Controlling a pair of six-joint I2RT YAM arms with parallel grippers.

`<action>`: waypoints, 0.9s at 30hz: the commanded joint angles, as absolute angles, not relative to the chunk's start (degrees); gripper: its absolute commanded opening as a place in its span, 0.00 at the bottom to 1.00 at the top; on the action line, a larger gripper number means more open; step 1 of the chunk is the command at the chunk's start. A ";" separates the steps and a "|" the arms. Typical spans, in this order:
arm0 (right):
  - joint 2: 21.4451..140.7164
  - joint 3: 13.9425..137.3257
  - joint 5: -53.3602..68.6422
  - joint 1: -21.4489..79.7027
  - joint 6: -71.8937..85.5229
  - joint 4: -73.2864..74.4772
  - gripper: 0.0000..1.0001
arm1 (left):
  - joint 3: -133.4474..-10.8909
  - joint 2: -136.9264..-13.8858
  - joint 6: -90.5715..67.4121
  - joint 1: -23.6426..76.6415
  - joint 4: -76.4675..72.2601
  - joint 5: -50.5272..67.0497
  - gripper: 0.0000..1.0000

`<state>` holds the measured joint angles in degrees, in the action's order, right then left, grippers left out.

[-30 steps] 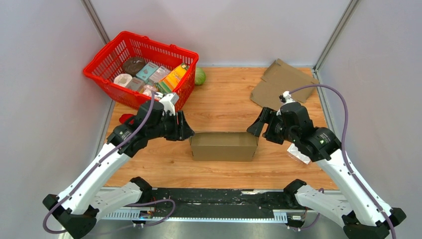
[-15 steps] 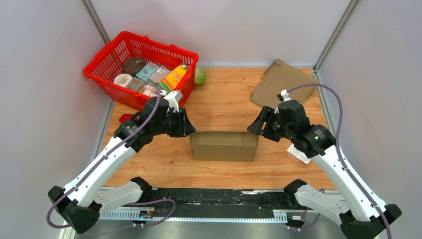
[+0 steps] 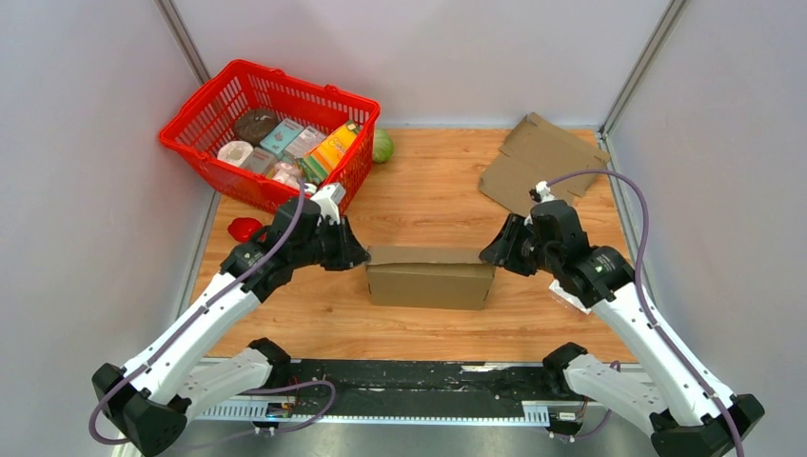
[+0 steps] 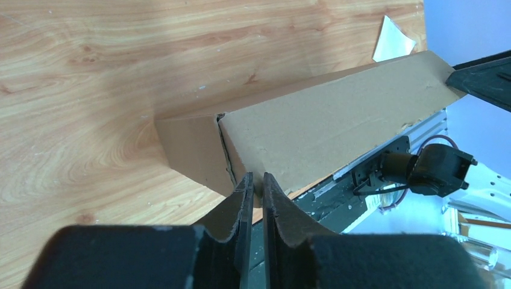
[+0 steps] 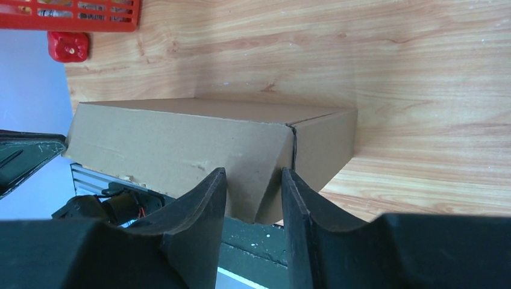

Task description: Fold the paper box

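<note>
Jaws of the left gripper stand almost together, with only a thin slit between them, and the near corner of the lid of the paper box runs into that slit; I judge they pinch the cardboard edge. The jaws of the right gripper stand clearly apart, one on each side of the folded corner at the other end. I cannot tell whether they already press it or only stand around it.

The paper box lies in the middle of the table, between the two arms, its long side parallel to the near edge. It looks nearly formed: walls up, lid not yet down, its whole front edge still raised. Each gripper takes one end, probably because the lid and its side tabs must be guided at both ends together, so that the box does not turn or slide.

The red basket and the flat cardboard lie well apart from it, at the far side.
</note>
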<state>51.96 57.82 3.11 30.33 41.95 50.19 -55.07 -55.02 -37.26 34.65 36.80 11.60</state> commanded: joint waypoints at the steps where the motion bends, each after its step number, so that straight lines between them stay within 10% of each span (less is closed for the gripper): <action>1: 48.88 53.19 6.68 30.85 42.28 45.80 0.40 | -50.37 -52.57 -39.64 35.07 32.97 14.76 0.16; 14: 46.40 52.20 10.96 27.44 29.90 46.76 0.50 | -52.54 -50.80 -34.37 33.67 34.63 19.05 0.49; 19: 50.01 54.58 18.62 22.42 25.14 47.98 0.61 | -55.02 -52.64 -33.05 30.50 35.07 22.32 0.50; 27: 48.61 49.76 26.80 16.70 22.68 47.38 0.50 | -49.58 -52.82 -33.92 29.18 32.44 24.87 0.41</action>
<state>50.02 51.96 21.52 17.87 25.71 46.85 -52.18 -53.04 -34.20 29.43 34.70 22.13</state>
